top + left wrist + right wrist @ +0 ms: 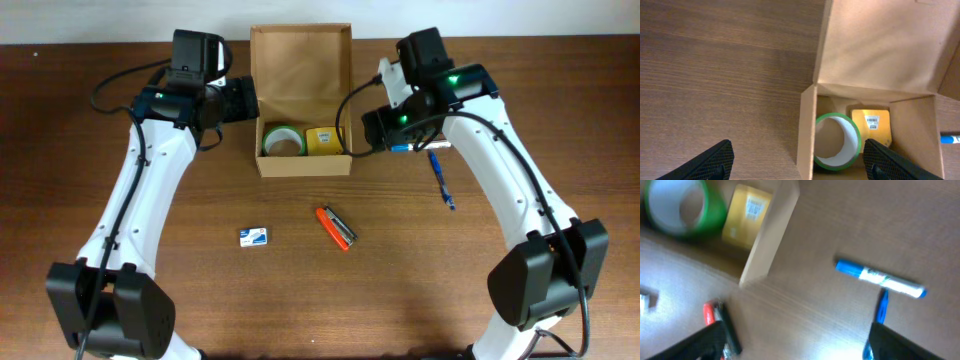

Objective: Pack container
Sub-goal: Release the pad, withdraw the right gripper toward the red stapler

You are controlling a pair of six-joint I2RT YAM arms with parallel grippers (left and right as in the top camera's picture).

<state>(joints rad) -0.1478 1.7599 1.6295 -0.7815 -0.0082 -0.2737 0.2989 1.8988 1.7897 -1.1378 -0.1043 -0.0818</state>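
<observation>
The tan cardboard container (304, 166) stands at the back middle with its flap lid (300, 60) open away from me. Inside lie a green-rimmed tape roll (283, 141) and a small yellow cube (322, 141). My left gripper (800, 162) is open and empty, high above the table just left of the container, with the roll (837, 141) and the cube (871, 125) in its view. My right gripper (800, 340) is open and empty above the table, right of the container (767, 242). A blue-and-white marker (880, 279) lies just ahead of it.
A blue pen (441, 180) lies right of the container, with the marker (410, 148) under the right wrist. A red and black pair of pens (336, 227) lies in front of the container. A small white-and-blue packet (254, 236) lies front left.
</observation>
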